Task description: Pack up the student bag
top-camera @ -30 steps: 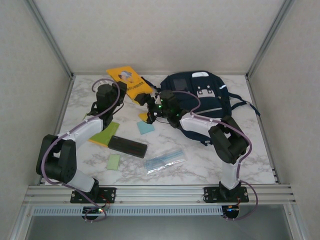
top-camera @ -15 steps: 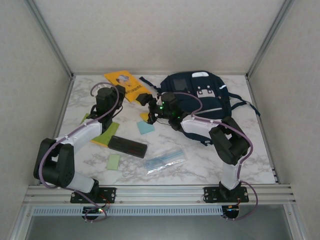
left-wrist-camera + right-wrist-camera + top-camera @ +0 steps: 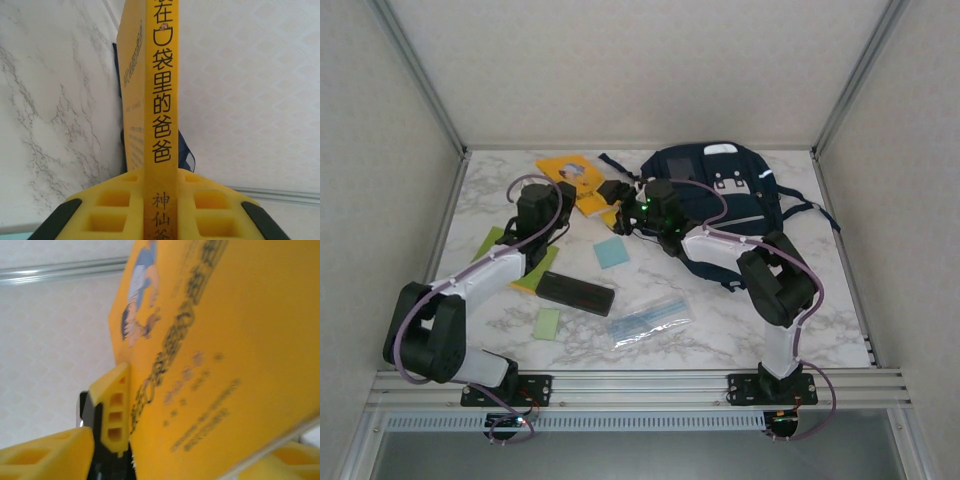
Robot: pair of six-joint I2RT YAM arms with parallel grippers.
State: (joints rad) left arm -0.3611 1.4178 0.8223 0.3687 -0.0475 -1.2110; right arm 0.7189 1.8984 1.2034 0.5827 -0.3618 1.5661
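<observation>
We see the yellow book (image 3: 572,172) beside the student bag (image 3: 720,190); the left gripper (image 3: 161,205) pinches its spine, the right gripper (image 3: 612,193) flanks it, clamp unclear.

White marble tabletop (image 3: 720,330), pale textured walls (image 3: 640,70), aluminium corner posts (image 3: 421,75), aluminium rail (image 3: 640,385) along near edge; even, soft light.

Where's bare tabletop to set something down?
Free: near-right of the marble table, between the clear plastic bag and its right edge, in front of the dark navy fabric backpack. Crowded: centre-left, around the black rectangular case and pale blue square note.
</observation>
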